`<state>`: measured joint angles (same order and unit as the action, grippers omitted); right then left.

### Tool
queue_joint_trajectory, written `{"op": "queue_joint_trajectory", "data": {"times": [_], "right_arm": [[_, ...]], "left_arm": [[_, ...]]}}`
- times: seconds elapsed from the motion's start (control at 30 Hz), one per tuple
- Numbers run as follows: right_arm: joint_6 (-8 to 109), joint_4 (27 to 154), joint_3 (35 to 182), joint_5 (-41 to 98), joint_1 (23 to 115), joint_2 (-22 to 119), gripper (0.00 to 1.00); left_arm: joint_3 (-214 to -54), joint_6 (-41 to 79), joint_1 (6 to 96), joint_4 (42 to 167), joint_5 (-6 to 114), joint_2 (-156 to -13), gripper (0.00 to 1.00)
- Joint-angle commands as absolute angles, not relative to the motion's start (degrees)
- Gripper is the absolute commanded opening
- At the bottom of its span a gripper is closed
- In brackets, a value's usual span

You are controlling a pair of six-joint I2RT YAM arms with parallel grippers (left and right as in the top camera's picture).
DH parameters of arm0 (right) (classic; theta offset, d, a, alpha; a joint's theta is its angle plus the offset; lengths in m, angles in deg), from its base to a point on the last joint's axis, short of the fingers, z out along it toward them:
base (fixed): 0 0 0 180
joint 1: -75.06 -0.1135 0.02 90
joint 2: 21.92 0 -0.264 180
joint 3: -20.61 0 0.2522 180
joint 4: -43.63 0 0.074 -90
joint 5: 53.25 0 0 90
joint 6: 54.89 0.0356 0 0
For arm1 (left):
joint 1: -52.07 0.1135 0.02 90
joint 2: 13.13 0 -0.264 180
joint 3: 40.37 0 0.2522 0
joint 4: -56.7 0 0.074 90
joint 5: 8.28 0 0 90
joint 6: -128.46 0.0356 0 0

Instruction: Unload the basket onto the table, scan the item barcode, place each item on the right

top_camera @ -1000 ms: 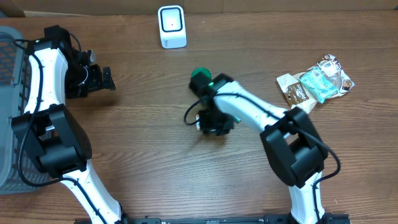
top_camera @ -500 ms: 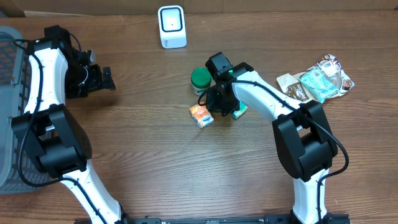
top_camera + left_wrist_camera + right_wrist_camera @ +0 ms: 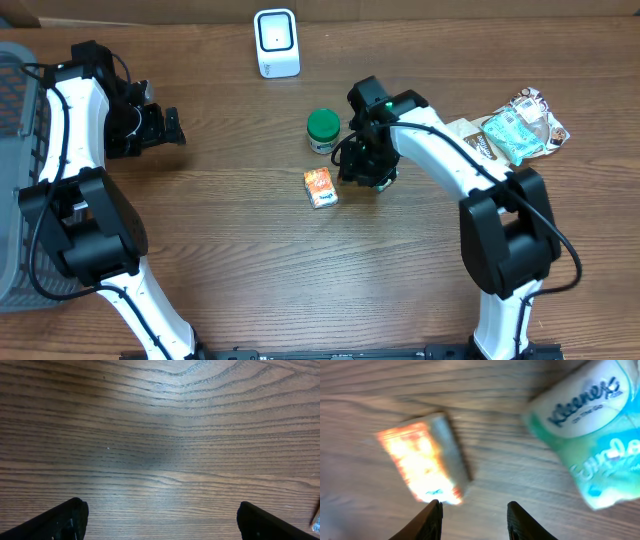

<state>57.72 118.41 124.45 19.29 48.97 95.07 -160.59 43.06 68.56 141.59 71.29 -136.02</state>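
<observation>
**Orange carton** (image 3: pixel 320 187): small, lay flat on the wooden table (image 3: pixel 230 250) near its centre, close to the green-lidded jar (image 3: pixel 322 128) on the robot's side but apart from it. Neither gripper touched it. It was blurred in the right wrist view, so no print or barcode could be made out.

**Barcode scanner** (image 3: pixel 276 42): white, stood upright at the far edge of the table, well apart from the carton.

**Tissue pack** (image 3: pixel 590 435): green and white, marked Kleenex, lay on the table to the right of the carton. In the overhead view it was mostly hidden under the right gripper.

**Right gripper** (image 3: pixel 368 172): hung above the table between carton and tissue pack. Its fingers (image 3: pixel 431 519) stood a narrow way apart with bare wood between them, holding nothing.

**Left gripper** (image 3: pixel 165 128): was at the left side, well apart from all the goods. Its fingers (image 3: pixel 65 521) were spread wide over bare wood, holding nothing.

**Heap of snack packets** (image 3: pixel 510 135): lay near the right edge.

**Grey mesh basket** (image 3: pixel 15 170): stood at the left edge, only partly in view
</observation>
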Motion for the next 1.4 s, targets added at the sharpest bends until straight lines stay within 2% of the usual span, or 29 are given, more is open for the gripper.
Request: {"op": "queue_joint_trajectory", "data": {"times": [0.0,0.57,0.73,1.13,1.27,1.37], "right_arm": [[57.2,116.7,124.1,16.5,47.9,93.0,0.40],[60.6,100.9,111.1,9.6,47.0,93.3,0.39],[64.3,100.8,110.8,12.0,47.0,93.3,0.20],[68.4,99.0,109.6,10.9,47.0,96.6,0.18],[68.6,99.0,109.8,10.4,47.0,96.6,0.04],[68.8,99.0,109.9,9.0,47.2,96.6,0.04]], "left_arm": [[-161.1,43.2,68.5,141.6,71.3,-135.3,1.00],[-161.1,43.2,68.5,141.6,71.3,-135.3,1.00],[-161.1,43.2,68.5,141.6,71.3,-135.3,0.99],[-161.1,43.2,68.5,141.6,71.3,-135.3,0.99],[-161.1,43.2,68.5,141.6,71.3,-135.3,1.00],[-161.1,43.2,68.5,141.6,71.2,-135.3,1.00]]}}
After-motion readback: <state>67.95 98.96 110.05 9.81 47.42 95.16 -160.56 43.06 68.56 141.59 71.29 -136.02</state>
